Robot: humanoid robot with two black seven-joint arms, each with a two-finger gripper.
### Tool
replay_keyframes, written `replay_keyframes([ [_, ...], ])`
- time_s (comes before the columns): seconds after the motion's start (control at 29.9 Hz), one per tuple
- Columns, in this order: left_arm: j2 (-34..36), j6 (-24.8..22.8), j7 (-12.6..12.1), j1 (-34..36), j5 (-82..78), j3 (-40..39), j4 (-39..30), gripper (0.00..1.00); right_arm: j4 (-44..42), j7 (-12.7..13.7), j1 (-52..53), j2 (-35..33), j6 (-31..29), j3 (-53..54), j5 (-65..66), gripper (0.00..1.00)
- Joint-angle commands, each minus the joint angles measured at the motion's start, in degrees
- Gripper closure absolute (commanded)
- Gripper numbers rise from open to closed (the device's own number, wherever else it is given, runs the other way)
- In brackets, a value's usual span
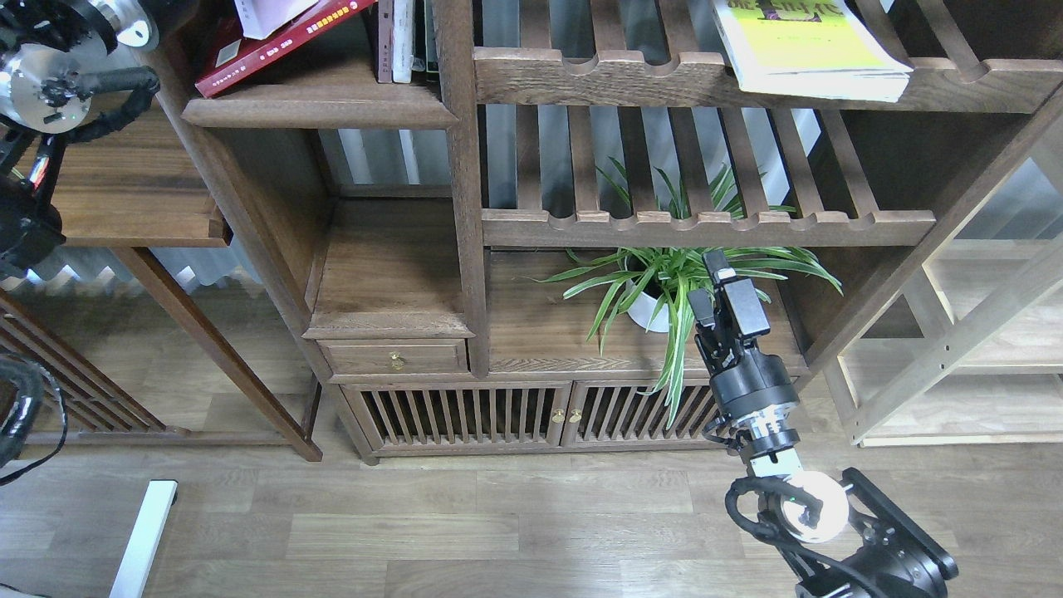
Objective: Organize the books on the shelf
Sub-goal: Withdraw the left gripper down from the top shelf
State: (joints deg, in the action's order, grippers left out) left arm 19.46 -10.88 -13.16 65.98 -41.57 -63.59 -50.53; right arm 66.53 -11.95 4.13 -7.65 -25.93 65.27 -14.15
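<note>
A dark red book point(278, 46) lies tilted on the dark-brown shelf point(320, 112) at the upper left. A white-lavender book point(267, 12) rests on top of it, cut by the top edge. A yellow-green book point(810, 50) lies on the slatted rack at the upper right. My left arm point(50, 75) rises along the bookcase's left post. Its gripper point(170, 10) is at the top edge next to the white-lavender book, and its fingers are hidden. My right gripper point(721, 278) is low, in front of the plant, open and empty.
Thin upright books point(403, 41) stand at the right end of the shelf against the post. A potted green plant point(656, 291) sits on the cabinet top beside my right gripper. A drawer with a brass knob point(396, 360) is below. A side table point(108, 191) stands at the left.
</note>
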Motion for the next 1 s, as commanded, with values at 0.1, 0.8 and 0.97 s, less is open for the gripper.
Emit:
replay_keyframes([
  [0.1,-2.23,0.77,-0.02,0.81,-0.09,0.40,0.43,0.54,0.00,0.00,0.00,0.00,0.00,-0.05,0.00,0.01],
  [0.8,-2.41,1.48,0.15,1.17,0.17,0.84,-4.04,0.22,0.00,0.00,-0.44,-0.35,0.09,-0.05,0.00,0.01],
  [0.97,-1.36,1.39,0.15,-1.29,0.26,-0.39,-8.35,0.21,0.00,-0.09,-0.44,0.09,0.09,0.12,0.00,0.01],
])
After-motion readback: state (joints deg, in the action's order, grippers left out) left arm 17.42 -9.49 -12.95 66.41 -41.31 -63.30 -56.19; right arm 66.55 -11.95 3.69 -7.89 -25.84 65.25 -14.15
